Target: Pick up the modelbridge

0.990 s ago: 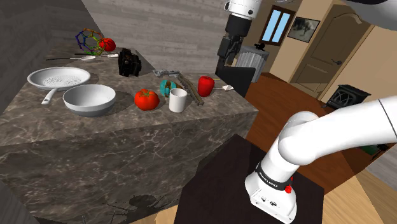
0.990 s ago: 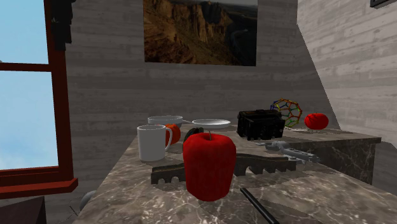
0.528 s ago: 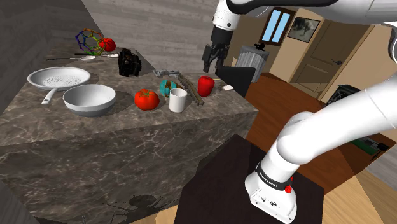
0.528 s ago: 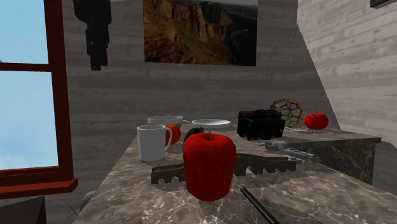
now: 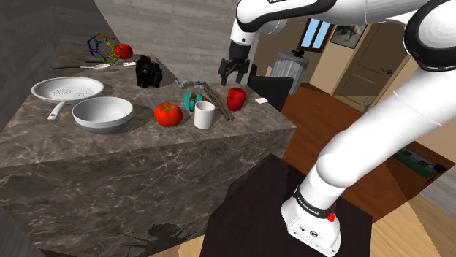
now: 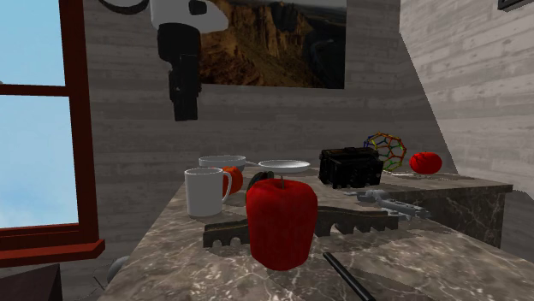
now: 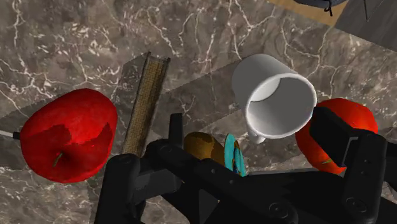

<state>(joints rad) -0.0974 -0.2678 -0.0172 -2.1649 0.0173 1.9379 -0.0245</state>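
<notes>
The model bridge (image 5: pixel 220 101) is a long, narrow grey-brown strip with toothed edges, lying flat on the marble counter (image 5: pixel 146 157) between a white mug (image 5: pixel 204 114) and a red apple (image 5: pixel 236 98). From the second exterior view the bridge (image 6: pixel 355 222) lies behind the apple (image 6: pixel 281 221). My black gripper (image 5: pixel 232 77) hangs open above the counter, well over the area by the mug, to the side of the apple, touching nothing. In the wrist view the bridge (image 7: pixel 145 105) runs between the apple (image 7: pixel 69 135) and the mug (image 7: pixel 275 102), beyond my gripper (image 7: pixel 245 177).
A tomato (image 5: pixel 168 114), a white bowl (image 5: pixel 102 114) and a white perforated pan (image 5: pixel 67 90) sit toward the shoulder view's left. A teal ring (image 5: pixel 192 100), a black box (image 5: pixel 148 71) and a wire ball (image 5: pixel 102 46) lie farther back. The counter edge drops off right of the apple.
The arm has swung down and toward the shoulder view's left, bringing the gripper from high above to lower down, still well above the counter near the mug. Nothing on the counter has moved.
</notes>
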